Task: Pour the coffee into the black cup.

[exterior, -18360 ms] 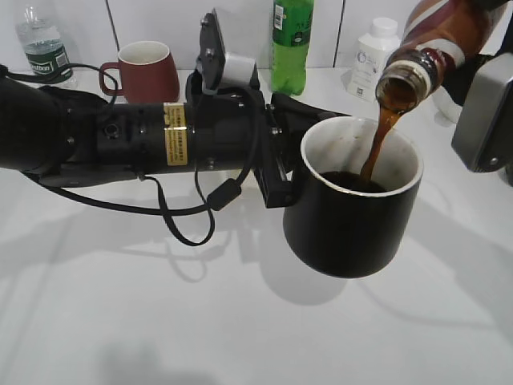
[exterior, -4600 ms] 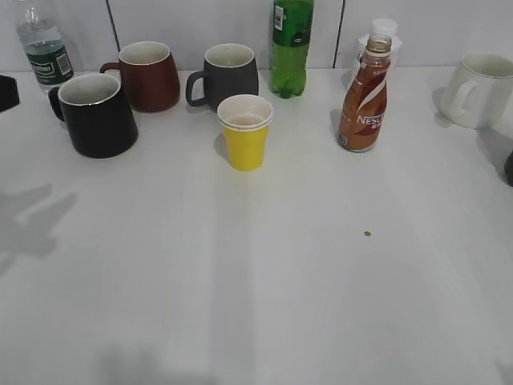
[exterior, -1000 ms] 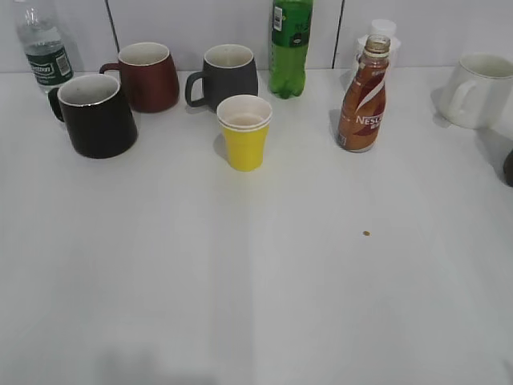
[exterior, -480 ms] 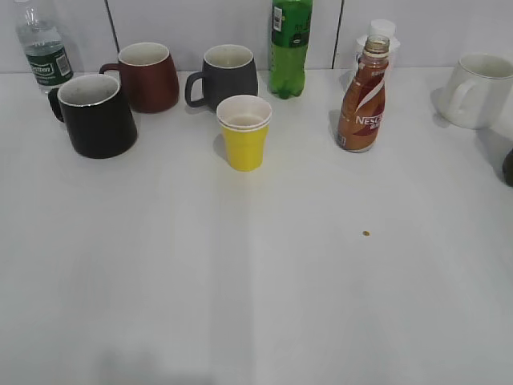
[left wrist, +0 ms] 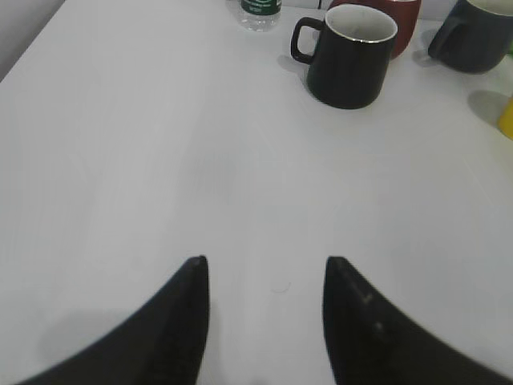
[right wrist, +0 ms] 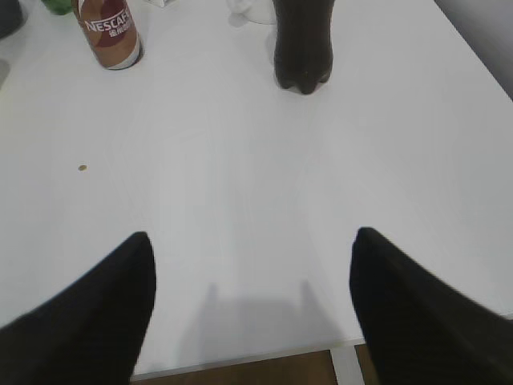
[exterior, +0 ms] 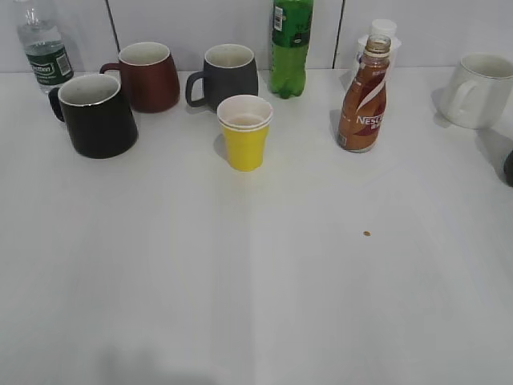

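Note:
The black cup (exterior: 98, 115) stands upright at the back left of the white table; it also shows in the left wrist view (left wrist: 350, 54). The brown coffee bottle (exterior: 362, 98) stands upright and uncapped at the back right, and shows in the right wrist view (right wrist: 111, 32). Neither arm shows in the exterior view. My left gripper (left wrist: 266, 261) is open and empty over bare table, well short of the black cup. My right gripper (right wrist: 252, 237) is open and empty near the table's front edge, far from the bottle.
A red mug (exterior: 148, 75), a dark grey mug (exterior: 228, 75), a yellow paper cup (exterior: 244, 132), a green bottle (exterior: 290, 46), a water bottle (exterior: 43, 46) and a white mug (exterior: 479, 90) stand along the back. A dark cola bottle (right wrist: 303, 44) stands at the right. A small brown drop (exterior: 366, 234) lies mid-table.
Long before, the black cup was held up while coffee poured in. Over the last second nothing has visibly moved; cup and bottle stand on the table.

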`<state>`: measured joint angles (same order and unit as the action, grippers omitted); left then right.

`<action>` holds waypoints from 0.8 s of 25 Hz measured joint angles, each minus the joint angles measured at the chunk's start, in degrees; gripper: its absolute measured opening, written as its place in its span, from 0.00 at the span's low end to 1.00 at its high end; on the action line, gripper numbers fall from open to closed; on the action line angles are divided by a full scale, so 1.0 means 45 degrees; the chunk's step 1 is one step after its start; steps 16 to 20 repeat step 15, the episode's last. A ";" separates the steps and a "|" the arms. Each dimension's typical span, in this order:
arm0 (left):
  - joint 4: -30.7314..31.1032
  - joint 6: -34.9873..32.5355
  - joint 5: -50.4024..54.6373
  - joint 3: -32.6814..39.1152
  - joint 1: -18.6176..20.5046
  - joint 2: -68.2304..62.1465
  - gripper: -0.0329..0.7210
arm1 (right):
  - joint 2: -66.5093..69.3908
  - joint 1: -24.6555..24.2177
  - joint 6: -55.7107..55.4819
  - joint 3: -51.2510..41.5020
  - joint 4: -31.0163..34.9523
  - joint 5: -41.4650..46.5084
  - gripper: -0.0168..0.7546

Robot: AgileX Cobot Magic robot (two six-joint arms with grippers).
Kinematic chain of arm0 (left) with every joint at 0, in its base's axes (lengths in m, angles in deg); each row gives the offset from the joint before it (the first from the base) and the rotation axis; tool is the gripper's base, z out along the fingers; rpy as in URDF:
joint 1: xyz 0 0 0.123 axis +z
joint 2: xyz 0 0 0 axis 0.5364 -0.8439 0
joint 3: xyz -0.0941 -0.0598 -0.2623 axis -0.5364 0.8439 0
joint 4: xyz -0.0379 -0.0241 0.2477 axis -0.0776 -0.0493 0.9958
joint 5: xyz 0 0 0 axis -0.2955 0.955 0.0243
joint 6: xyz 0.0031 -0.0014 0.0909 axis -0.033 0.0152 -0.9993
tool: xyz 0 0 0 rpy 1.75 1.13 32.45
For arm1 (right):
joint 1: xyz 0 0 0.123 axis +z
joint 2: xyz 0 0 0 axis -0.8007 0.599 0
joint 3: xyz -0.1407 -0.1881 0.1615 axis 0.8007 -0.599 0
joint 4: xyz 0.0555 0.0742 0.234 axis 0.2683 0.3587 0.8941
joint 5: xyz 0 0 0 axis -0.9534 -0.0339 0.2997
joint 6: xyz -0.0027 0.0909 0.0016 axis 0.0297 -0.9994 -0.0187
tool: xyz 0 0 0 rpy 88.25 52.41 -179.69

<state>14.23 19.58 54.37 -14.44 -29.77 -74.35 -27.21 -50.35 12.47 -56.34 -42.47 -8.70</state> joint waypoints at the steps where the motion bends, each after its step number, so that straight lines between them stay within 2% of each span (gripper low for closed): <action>1: 0.0000 0.0000 0.0000 0.0000 0.0000 0.0000 0.51 | 0.0000 0.0000 0.0000 0.0000 0.0000 0.0000 0.79; 20: 0.0000 0.0000 0.0000 0.0000 0.0000 0.0000 0.51 | 0.0000 0.0000 0.0000 0.0000 0.0012 0.0000 0.79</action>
